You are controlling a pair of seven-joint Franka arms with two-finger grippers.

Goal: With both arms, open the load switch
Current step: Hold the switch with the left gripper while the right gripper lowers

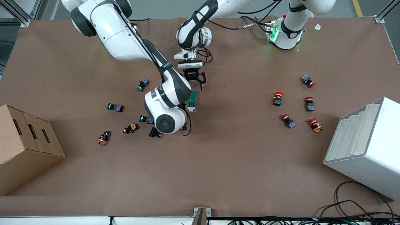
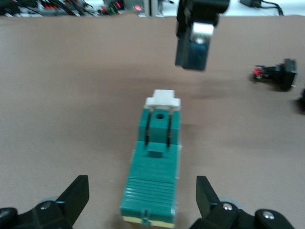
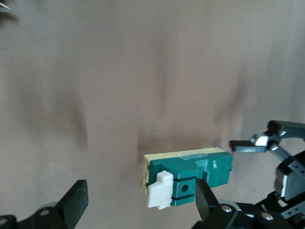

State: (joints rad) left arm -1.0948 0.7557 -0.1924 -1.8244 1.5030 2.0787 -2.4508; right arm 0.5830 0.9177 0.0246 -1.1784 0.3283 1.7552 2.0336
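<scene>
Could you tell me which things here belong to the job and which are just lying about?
Job: load switch; left gripper over its end; right gripper open near it.

Lying about: green push buttons; red push buttons; cardboard box; white bin.

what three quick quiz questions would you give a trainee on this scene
1. True or false: the load switch lies on the table, held by neither the left gripper nor the right gripper.
2. The left gripper's fingers are: A) open, B) shut on the load switch, C) shut on a push button.
3. Fill in: the cardboard box stands at the ___ arm's end of the table.

Key: 1 true; 2 A; 3 right.
</scene>
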